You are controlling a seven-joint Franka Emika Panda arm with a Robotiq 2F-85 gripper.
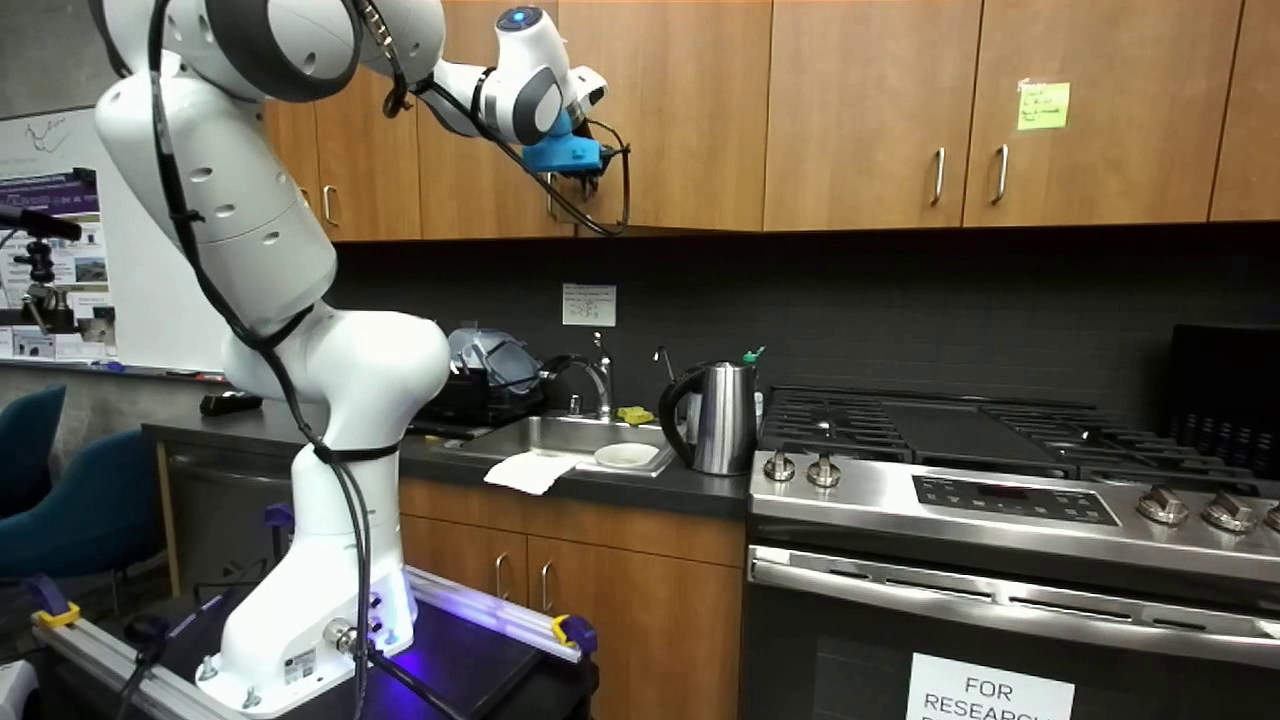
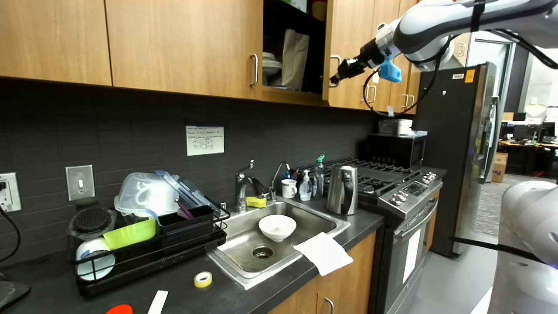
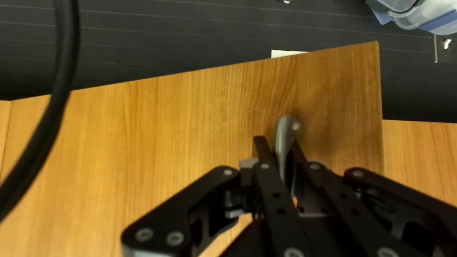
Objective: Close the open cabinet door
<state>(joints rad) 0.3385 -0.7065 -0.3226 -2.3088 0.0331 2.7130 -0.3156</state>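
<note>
The open cabinet door is brown wood and stands ajar in an exterior view (image 1: 690, 110) (image 2: 351, 30), with the dark cabinet interior (image 2: 316, 52) showing beside it. It also fills much of the wrist view (image 3: 160, 121). Its silver bar handle shows in an exterior view (image 2: 335, 57) and in the wrist view (image 3: 285, 128). My black gripper is at the handle in an exterior view (image 2: 335, 80) and in the wrist view (image 3: 277, 144). Its fingers are on both sides of the bar and closed on it. The handle's lower part is hidden by the fingers in the wrist view.
A closed door (image 2: 187, 43) with its own handle (image 2: 254, 69) adjoins the opening. A paper bag (image 2: 295, 59) and bowls (image 2: 271, 65) stand inside. The door with the yellow note (image 1: 1043, 106) is farther along. Below are the sink (image 2: 244, 279), kettle (image 2: 342, 189) and stove (image 1: 960, 440).
</note>
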